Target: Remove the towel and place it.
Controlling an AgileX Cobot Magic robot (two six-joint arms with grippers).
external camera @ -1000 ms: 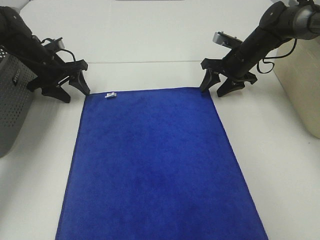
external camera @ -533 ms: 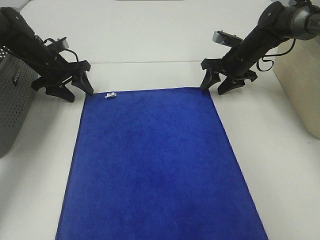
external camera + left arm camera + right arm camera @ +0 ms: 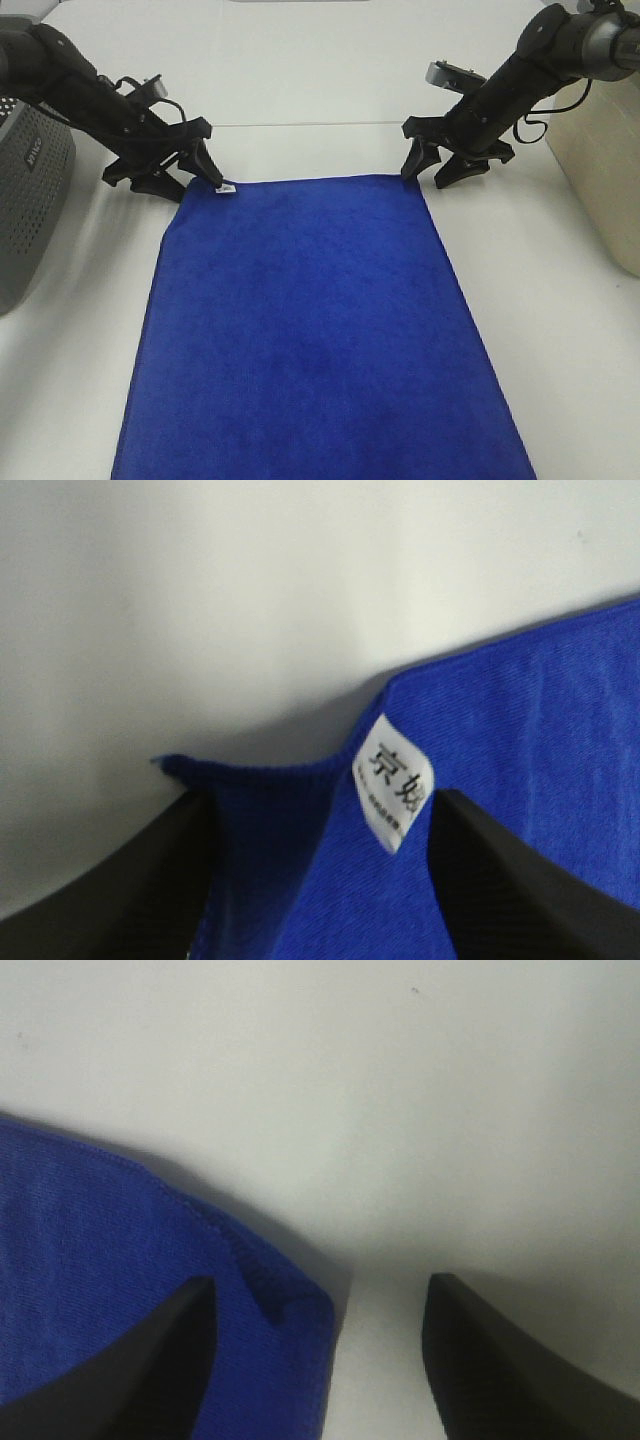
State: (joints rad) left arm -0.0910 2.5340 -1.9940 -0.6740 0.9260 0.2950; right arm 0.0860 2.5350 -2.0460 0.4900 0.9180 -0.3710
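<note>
Two corners: my jaws stood open over the far corners of the towel [image 3: 320, 330], holding nothing.
Towel: it lay flat on the tabletop [image 3: 330, 80].
Good way: I thought both should pinch together, evenly.
Arms: left gripper [image 3: 180, 172] and right gripper [image 3: 437, 168] both leaned down.

You have open desk [image 3: 320, 80] along the far edge, between the two arms. The towel [image 3: 320, 330] fills the middle down to the near edge. A grey basket [image 3: 25, 215] blocks the left edge; a beige bin [image 3: 610, 170] blocks the right. Narrow bare strips flank the towel.
</note>
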